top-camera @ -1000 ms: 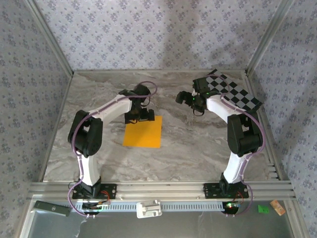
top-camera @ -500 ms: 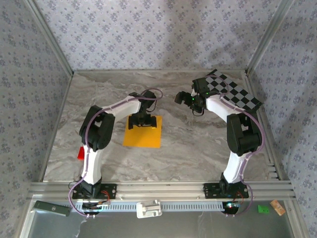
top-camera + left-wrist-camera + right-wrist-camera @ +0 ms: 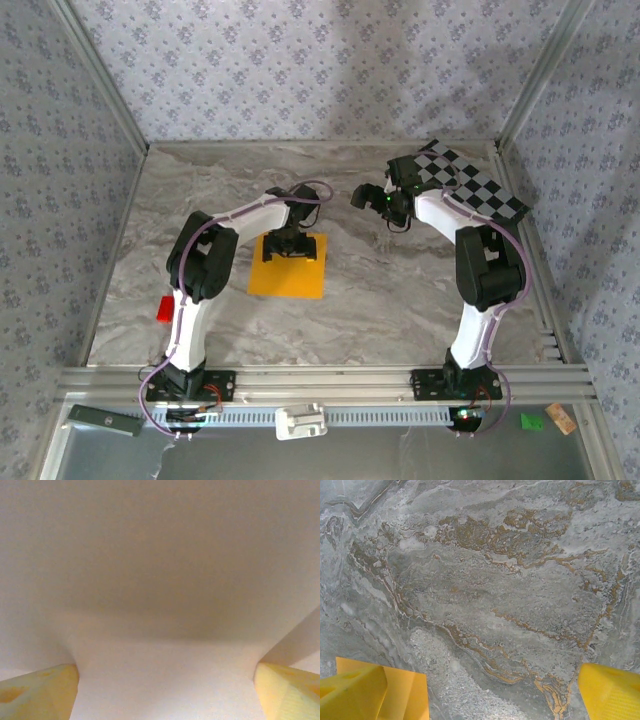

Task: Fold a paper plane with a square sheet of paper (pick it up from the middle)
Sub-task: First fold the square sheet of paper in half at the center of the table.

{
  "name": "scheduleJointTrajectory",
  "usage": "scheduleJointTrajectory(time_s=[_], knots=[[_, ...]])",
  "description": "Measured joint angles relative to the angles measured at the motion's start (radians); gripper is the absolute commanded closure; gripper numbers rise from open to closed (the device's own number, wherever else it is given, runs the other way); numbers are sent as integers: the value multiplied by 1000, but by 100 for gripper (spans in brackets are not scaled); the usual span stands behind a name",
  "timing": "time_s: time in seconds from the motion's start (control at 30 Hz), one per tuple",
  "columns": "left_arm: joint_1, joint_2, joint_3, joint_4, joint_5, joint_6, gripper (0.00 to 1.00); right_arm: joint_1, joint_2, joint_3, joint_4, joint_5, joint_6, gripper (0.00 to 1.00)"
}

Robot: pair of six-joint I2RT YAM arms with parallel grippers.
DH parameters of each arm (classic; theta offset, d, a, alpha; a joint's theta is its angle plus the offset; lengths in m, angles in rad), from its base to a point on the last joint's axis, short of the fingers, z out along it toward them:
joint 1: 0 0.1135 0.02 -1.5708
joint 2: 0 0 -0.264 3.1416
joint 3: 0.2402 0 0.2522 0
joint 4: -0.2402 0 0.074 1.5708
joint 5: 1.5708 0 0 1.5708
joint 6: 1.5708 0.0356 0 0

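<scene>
No legible text, label, number or sign.

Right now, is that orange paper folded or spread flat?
Spread flat: the square sheet of paper lies as a plain square on the table, no crease visible from above.

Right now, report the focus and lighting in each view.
Top view: even light, soft shadows, square sheet of paper crisp. Left wrist view: pale, washed-out blur, left hand soft-edged. Right wrist view: marble table veining sharp, no glare.
</scene>
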Motion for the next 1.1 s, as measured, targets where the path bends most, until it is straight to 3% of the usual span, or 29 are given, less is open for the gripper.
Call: scheduleJointTrajectory(time_s=[0.67,0.9,1.1], knots=[[22,-34,-58,56,19,0,20,6,16,30,-8,0,4,0],[32,-47,-68,59,38,3,50,6,18,35,-11,-1,11,0],[50,-111,-105,139,169,6,69,6,17,35,-6,-12,32,0]])
